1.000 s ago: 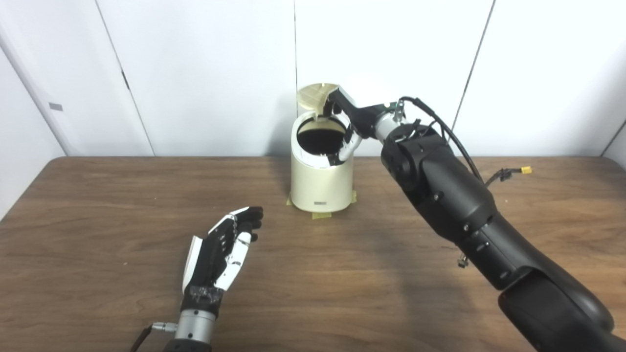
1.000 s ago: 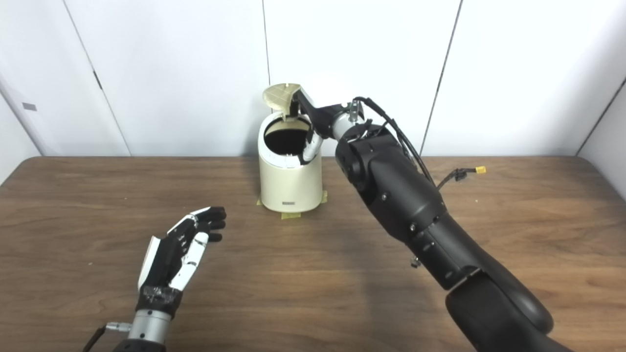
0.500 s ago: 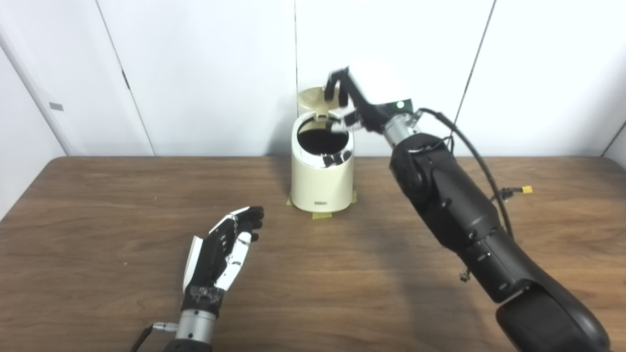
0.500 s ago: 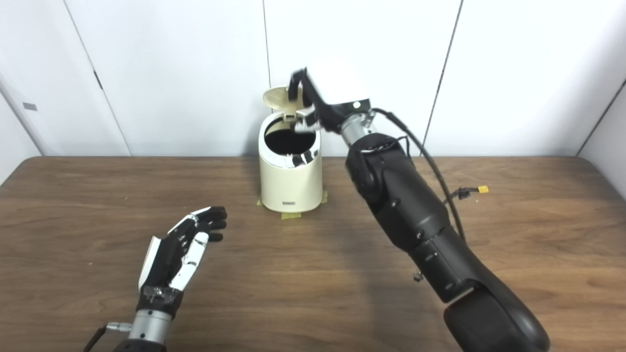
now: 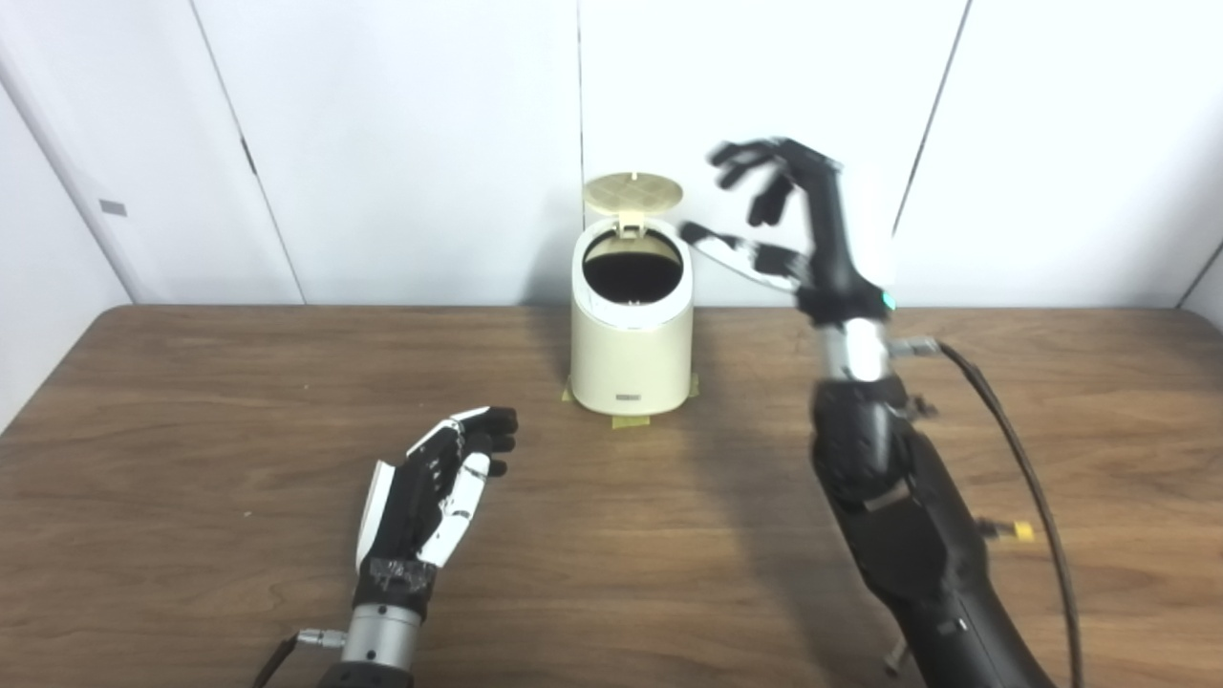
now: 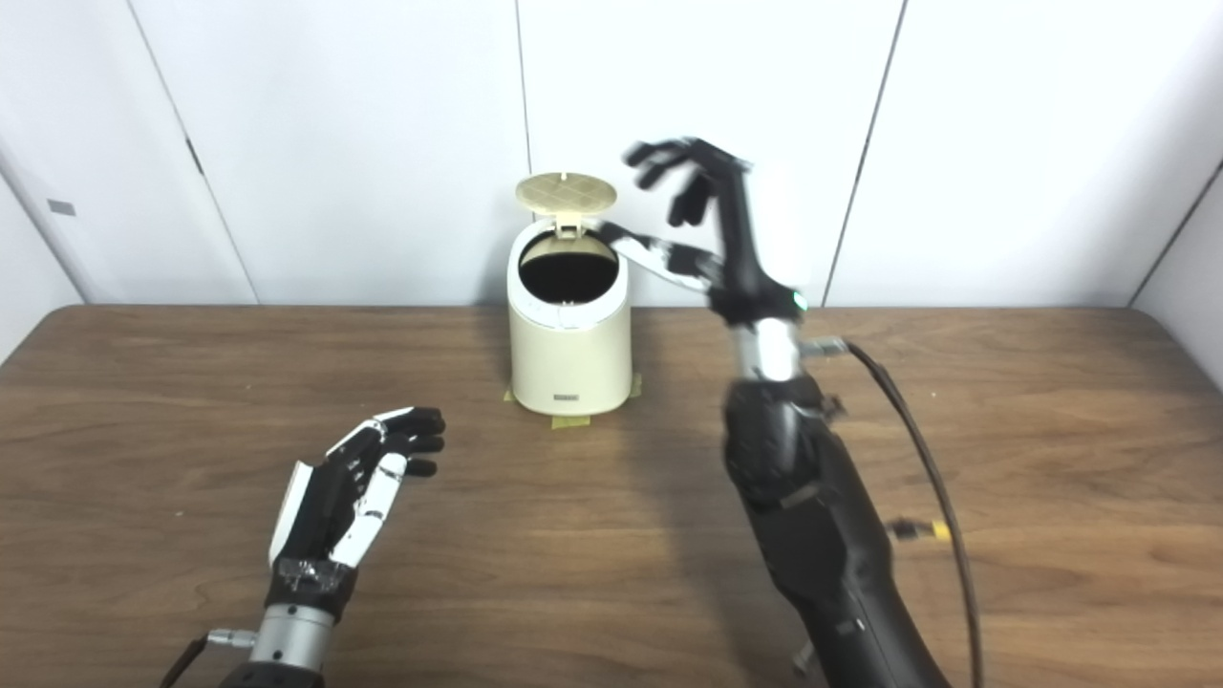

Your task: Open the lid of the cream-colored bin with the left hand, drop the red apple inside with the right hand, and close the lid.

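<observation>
Cream-colored bin (image 5: 632, 334) stands upright, lid (image 5: 633, 192) raised; both right hand (image 5: 807, 225) and left hand (image 5: 435, 483) show spread, empty fingers.

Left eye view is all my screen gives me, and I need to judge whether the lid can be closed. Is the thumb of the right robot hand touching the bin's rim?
Observer: In the right eye view the thumb of the right robot hand lies across the back right of the rim of the bin, beside the hinge of the raised lid. It is blurred, so I cannot tell whether they touch.
Operator: Is there an apple past my right edge?
Observer: The right eye view takes in more of the far right corner of the table, and no apple shows there.
</observation>
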Tool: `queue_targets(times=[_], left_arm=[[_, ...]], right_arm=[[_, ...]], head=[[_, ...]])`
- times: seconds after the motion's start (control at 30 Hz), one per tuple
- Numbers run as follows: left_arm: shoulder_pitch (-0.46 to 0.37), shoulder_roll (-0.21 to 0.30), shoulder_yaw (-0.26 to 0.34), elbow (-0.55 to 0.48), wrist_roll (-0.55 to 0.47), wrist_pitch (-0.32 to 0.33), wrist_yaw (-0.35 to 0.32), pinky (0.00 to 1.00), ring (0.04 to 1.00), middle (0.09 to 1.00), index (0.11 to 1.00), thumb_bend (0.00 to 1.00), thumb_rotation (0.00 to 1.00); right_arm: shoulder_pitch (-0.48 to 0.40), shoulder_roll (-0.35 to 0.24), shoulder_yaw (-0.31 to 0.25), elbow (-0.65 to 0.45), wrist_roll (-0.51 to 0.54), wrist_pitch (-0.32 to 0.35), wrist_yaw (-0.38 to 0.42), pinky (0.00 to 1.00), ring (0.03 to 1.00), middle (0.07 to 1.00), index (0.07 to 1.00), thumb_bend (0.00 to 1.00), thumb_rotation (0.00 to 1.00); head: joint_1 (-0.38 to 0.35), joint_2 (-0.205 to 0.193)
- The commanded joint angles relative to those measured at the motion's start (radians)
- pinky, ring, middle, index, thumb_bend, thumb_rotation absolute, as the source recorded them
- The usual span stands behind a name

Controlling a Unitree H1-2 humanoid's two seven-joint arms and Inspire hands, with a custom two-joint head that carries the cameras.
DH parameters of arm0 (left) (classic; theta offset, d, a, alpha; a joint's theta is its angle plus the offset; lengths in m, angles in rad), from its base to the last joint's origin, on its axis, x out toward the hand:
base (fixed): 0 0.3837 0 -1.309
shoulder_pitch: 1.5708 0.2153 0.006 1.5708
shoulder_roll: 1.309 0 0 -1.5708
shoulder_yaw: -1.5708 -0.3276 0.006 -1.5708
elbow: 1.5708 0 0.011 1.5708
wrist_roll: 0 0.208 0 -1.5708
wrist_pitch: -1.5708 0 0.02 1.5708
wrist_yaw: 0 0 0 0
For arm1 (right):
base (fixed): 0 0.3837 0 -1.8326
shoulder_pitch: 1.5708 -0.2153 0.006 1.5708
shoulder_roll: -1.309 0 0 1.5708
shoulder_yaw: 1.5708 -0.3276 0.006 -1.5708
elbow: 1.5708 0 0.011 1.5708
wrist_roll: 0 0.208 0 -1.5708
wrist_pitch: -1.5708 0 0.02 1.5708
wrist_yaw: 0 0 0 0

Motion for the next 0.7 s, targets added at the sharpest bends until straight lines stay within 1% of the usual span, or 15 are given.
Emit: queue_targets(times=[0.0, 0.07, 0.1, 0.17, 0.2, 0.23, 0.27, 0.3, 0.33, 0.4, 0.43, 0.5, 0.53, 0.6, 0.67], left_arm=[[-0.019, 0.001, 0.003, -0.014, -0.007, -0.045, 0.009, 0.64, 0.709, 0.730, 0.708, 0.28, 0.64], [-0.021, 0.004, 0.006, -0.012, -0.004, -0.043, 0.009, 0.65, 0.723, 0.739, 0.712, 0.29, 0.65], [-0.023, 0.005, 0.009, -0.007, -0.004, -0.048, 0.012, 0.65, 0.729, 0.742, 0.714, 0.29, 0.65], [-0.028, 0.007, 0.016, 0.005, 0.004, -0.060, 0.021, 0.66, 0.753, 0.754, 0.718, 0.30, 0.66], [-0.031, 0.007, 0.021, 0.010, 0.017, -0.061, 0.031, 0.66, 0.762, 0.762, 0.721, 0.30, 0.67], [-0.035, 0.009, 0.025, 0.016, 0.028, -0.068, 0.040, 0.67, 0.776, 0.777, 0.728, 0.30, 0.69], [-0.038, 0.011, 0.028, 0.023, 0.037, -0.078, 0.047, 0.68, 0.787, 0.788, 0.734, 0.29, 0.70], [-0.042, 0.013, 0.031, 0.029, 0.043, -0.087, 0.053, 0.70, 0.796, 0.797, 0.740, 0.29, 0.72], [-0.047, 0.017, 0.034, 0.035, 0.049, -0.097, 0.058, 0.71, 0.806, 0.804, 0.745, 0.29, 0.73], [-0.057, 0.026, 0.037, 0.033, 0.074, -0.104, 0.068, 0.73, 0.819, 0.812, 0.755, 0.29, 0.77], [-0.068, 0.034, 0.040, 0.028, 0.096, -0.109, 0.076, 0.74, 0.815, 0.807, 0.764, 0.28, 0.81], [-0.091, 0.048, 0.046, 0.012, 0.116, -0.111, 0.081, 0.75, 0.807, 0.797, 0.770, 0.28, 0.85], [-0.109, 0.059, 0.050, 0.007, 0.121, -0.117, 0.082, 0.75, 0.804, 0.791, 0.766, 0.29, 0.84], [-0.145, 0.074, 0.059, -0.008, 0.121, -0.112, 0.081, 0.73, 0.791, 0.782, 0.759, 0.29, 0.85], [-0.186, 0.083, 0.069, -0.017, 0.108, -0.099, 0.078, 0.76, 0.800, 0.784, 0.757, 0.32, 0.87]], right_arm=[[0.019, -0.009, -0.025, -0.093, 0.053, -0.027, 0.033, 0.26, 0.316, 0.443, 0.509, 0.51, 0.01], [0.072, -0.010, -0.033, -0.147, 0.091, -0.011, 0.073, 0.32, 0.370, 0.455, 0.502, 0.51, 0.01], [0.103, -0.015, -0.031, -0.175, 0.137, -0.003, 0.113, 0.36, 0.413, 0.467, 0.498, 0.51, 0.01], [0.151, -0.025, -0.026, -0.217, 0.227, 0.014, 0.195, 0.50, 0.564, 0.594, 0.496, 0.49, 0.14], [0.179, -0.034, -0.025, -0.235, 0.254, 0.033, 0.232, 0.52, 0.596, 0.624, 0.497, 0.49, 0.16], [0.204, -0.040, -0.026, -0.251, 0.266, 0.054, 0.259, 0.56, 0.635, 0.663, 0.538, 0.50, 0.25], [0.226, -0.042, -0.029, -0.266, 0.271, 0.077, 0.280, 0.59, 0.665, 0.690, 0.619, 0.51, 0.43], [0.247, -0.042, -0.032, -0.279, 0.282, 0.094, 0.298, 0.61, 0.683, 0.709, 0.668, 0.53, 0.53], [0.263, -0.039, -0.036, -0.284, 0.302, 0.099, 0.313, 0.62, 0.702, 0.726, 0.703, 0.54, 0.57], [0.288, -0.032, -0.045, -0.282, 0.336, 0.094, 0.333, 0.64, 0.726, 0.745, 0.738, 0.54, 0.58], [0.302, -0.030, -0.049, -0.276, 0.348, 0.084, 0.340, 0.65, 0.725, 0.740, 0.738, 0.55, 0.58], [0.324, -0.028, -0.056, -0.264, 0.361, 0.063, 0.350, 0.66, 0.724, 0.736, 0.735, 0.56, 0.60], [0.334, -0.027, -0.060, -0.253, 0.368, 0.050, 0.353, 0.65, 0.723, 0.735, 0.734, 0.54, 0.60], [0.347, -0.027, -0.067, -0.239, 0.379, 0.036, 0.361, 0.65, 0.724, 0.739, 0.737, 0.45, 0.61], [0.350, -0.028, -0.073, -0.232, 0.395, 0.038, 0.372, 0.66, 0.731, 0.738, 0.741, 0.31, 0.67]], head=[[0.003, 0.000], [0.003, -0.003], [0.005, -0.004], [0.006, -0.009], [0.004, -0.015], [0.004, -0.018], [0.004, -0.020], [0.004, -0.020], [0.005, -0.023], [0.007, -0.032], [0.009, -0.034], [0.013, -0.037], [0.011, -0.040], [0.009, -0.043], [0.010, -0.047]])
